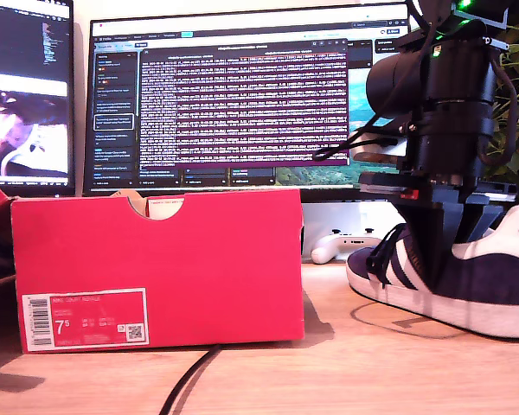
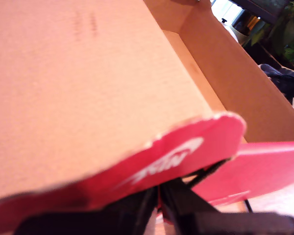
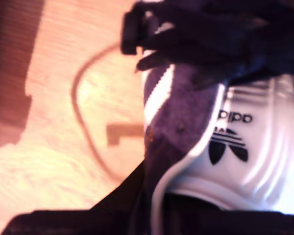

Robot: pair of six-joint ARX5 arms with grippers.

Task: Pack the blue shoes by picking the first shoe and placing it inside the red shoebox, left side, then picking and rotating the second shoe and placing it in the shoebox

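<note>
Shoe [image 1: 467, 285]: heel cut off by the exterior view's right edge; midfoot hidden behind the arm. Second shoe not visible anywhere. Red shoebox [image 1: 156, 259]: interior hidden in exterior view. Both wrist views blurred; jaw tips hard to make out. Small label print [image 1: 82, 318] unreadable.

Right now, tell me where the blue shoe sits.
The blue shoe lies on the wooden table at the exterior view's right, beside the red shoebox, with my second hand on it.

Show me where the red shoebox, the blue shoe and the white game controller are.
red shoebox [image 1: 199, 251]: exterior view, bare front wall.
blue shoe [image 1: 493, 285]: exterior view, navy suede side.
white game controller [image 1: 342, 245]: exterior view, its body, behind the shoe.
</note>
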